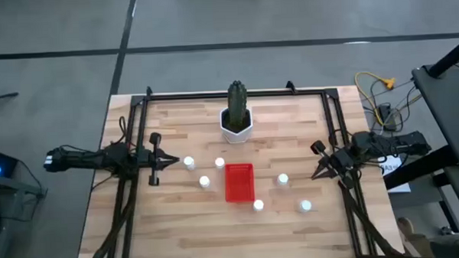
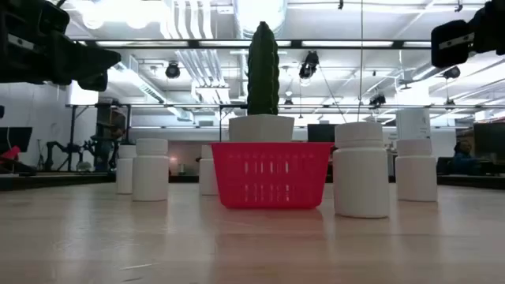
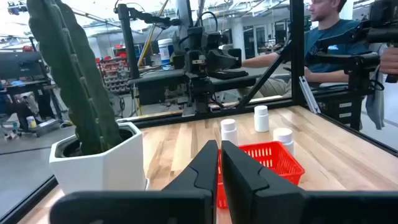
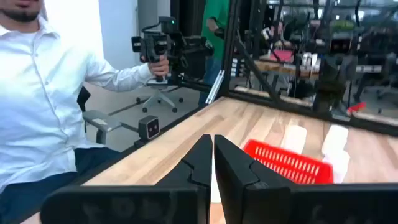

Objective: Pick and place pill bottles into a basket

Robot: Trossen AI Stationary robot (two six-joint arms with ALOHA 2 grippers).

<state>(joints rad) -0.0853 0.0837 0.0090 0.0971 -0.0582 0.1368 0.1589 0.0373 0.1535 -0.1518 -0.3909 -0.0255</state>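
The red basket (image 1: 240, 181) stands at the table's middle, with no bottle showing inside it. Six white pill bottles stand upright on the table around it: three to its left (image 1: 188, 162) (image 1: 219, 164) (image 1: 204, 181), one to its right (image 1: 282, 179), and two nearer the front (image 1: 258, 205) (image 1: 305, 207). My left gripper (image 1: 175, 158) hovers just left of the left bottles, shut and empty; it also shows in its wrist view (image 3: 219, 155). My right gripper (image 1: 314, 176) hovers right of the basket, shut and empty; it also shows in its wrist view (image 4: 212, 146).
A white pot with a tall green cactus (image 1: 236, 117) stands behind the basket at the far middle. A black frame (image 1: 236, 93) runs along the table's far edge and sides. People sit beyond the table in the left wrist view (image 3: 336, 43) and the right wrist view (image 4: 43, 93).
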